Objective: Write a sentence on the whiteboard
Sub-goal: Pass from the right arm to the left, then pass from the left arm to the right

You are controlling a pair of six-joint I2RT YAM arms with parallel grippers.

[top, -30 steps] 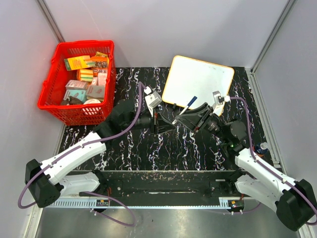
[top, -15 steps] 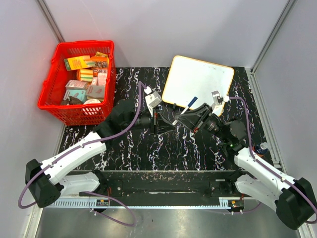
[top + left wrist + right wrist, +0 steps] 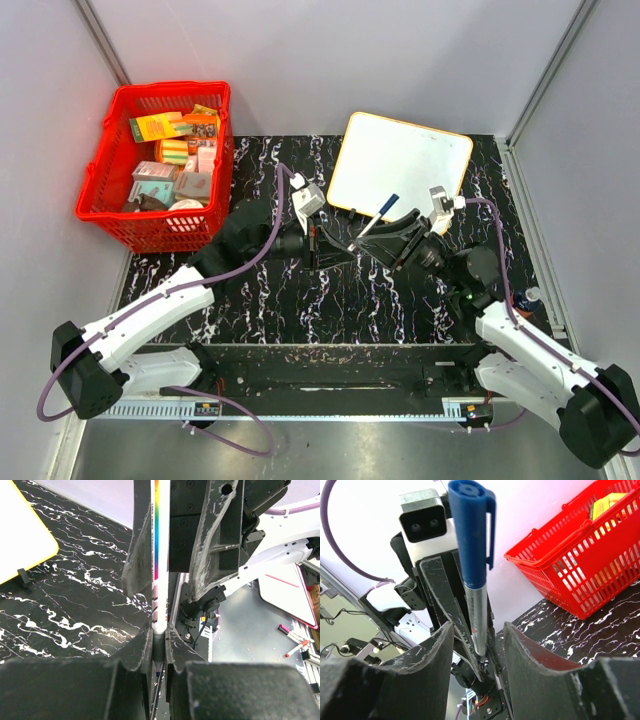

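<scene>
The whiteboard (image 3: 405,160) lies at the back right of the table, white with an orange-yellow rim; its corner shows in the left wrist view (image 3: 20,530). No blue sentence shows on it. A white marker (image 3: 378,218) with a rainbow stripe (image 3: 160,555) and a blue cap on its far end (image 3: 472,530) is held above the table's middle. My left gripper (image 3: 348,243) (image 3: 159,640) is shut on its tip end. My right gripper (image 3: 388,238) (image 3: 477,640) is open, its jaws standing either side of the marker.
A red basket (image 3: 100,190) full of small boxes stands at the back left, also in the right wrist view (image 3: 580,565). A small black clip (image 3: 22,575) lies by the whiteboard's near edge. A small round object (image 3: 530,295) sits at the table's right edge.
Almost nothing. The right arm has shifted very slightly; the marker stays between both grippers.
</scene>
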